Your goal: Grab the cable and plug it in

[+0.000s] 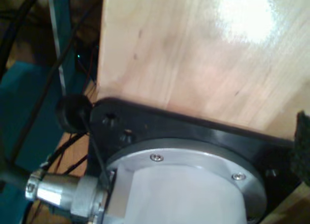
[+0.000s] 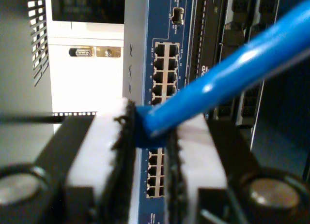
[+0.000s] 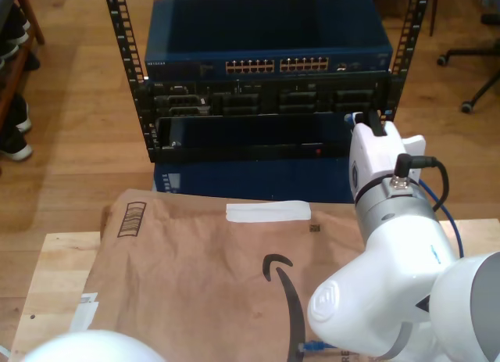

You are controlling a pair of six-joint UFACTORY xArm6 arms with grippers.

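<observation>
One blue cable [image 2: 227, 83], one network switch [image 3: 269, 45], one cardboard sheet [image 3: 195, 284], perhaps two shoes [image 3: 16, 143].

The cable [image 2: 227, 83] is blurred beside my second gripper [image 2: 147, 151] and cut off by the picture's edge; its plug is hidden between the pads [image 2: 109, 151]. The switch [image 2: 164, 69] behind it has port labels too small to read.

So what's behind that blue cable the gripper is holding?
Behind the cable, pinched in my second gripper, stands a blue network switch with rows of empty sockets. The cable and the gripper's pads cover some sockets, so I can't tell whether those are free.
</observation>
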